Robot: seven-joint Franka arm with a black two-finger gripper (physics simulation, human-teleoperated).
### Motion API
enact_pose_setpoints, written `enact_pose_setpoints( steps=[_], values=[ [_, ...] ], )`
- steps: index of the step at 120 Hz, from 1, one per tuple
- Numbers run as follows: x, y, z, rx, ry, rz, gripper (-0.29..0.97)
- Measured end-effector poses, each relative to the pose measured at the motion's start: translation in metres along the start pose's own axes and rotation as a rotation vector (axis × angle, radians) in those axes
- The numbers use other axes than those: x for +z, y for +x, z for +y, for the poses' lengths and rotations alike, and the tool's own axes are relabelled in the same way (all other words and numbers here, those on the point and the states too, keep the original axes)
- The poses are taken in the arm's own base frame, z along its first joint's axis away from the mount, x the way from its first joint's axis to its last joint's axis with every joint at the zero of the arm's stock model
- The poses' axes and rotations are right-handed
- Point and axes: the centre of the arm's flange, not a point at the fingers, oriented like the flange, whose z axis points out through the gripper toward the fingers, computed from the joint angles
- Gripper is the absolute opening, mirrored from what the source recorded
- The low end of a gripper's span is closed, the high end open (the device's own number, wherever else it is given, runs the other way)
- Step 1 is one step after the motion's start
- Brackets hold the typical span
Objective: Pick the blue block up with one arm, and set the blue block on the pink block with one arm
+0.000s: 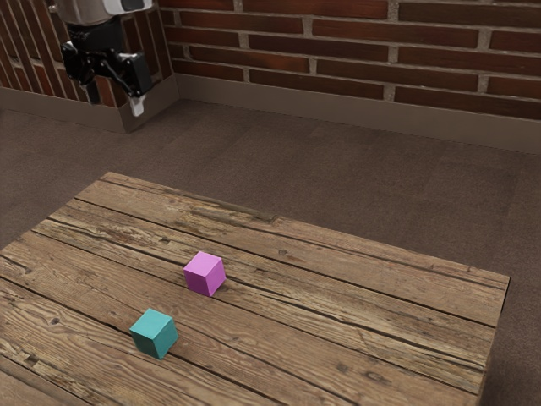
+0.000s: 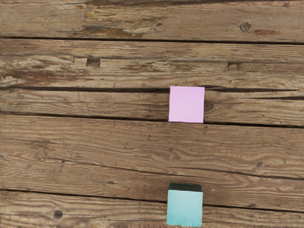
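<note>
The blue block [image 1: 154, 332], more teal in shade, rests on the wooden table [image 1: 355, 279] near its front edge. A short gap away, farther back and toward the exterior view's right, sits the pink block [image 1: 204, 273]. Both lie flat and apart. My gripper [image 1: 114, 97] hangs high above the table at the exterior view's upper left, far from both blocks, open and holding nothing. From above, the wrist view has the pink block [image 2: 186, 104] and the blue block [image 2: 185, 207] in line, roughly one plank apart.
The table is made of weathered planks [image 2: 95, 142] with dark seams. Its far edge and right edge drop to a brown carpeted floor [image 1: 380, 169]. A red brick wall [image 1: 338, 42] stands behind.
</note>
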Motion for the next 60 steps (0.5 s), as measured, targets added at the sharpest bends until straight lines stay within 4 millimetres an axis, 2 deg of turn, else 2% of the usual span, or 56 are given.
enact_pose_setpoints(
  steps=[16,20,26,32,39,60],
  values=[
    [0.001,-0.004,-0.003,-0.022,0.017,-0.028,0.68],
    [-0.028,-0.007,-0.006,-0.033,0.015,0.020,0.68],
    [-0.082,-0.018,-0.011,-0.050,0.010,0.113,0.68],
    [-0.107,-0.027,-0.012,-0.058,0.006,0.149,0.68],
    [-0.113,-0.030,-0.011,-0.061,0.003,0.144,0.68],
    [-0.102,-0.025,-0.011,-0.074,0.002,0.090,0.68]
  ],
)
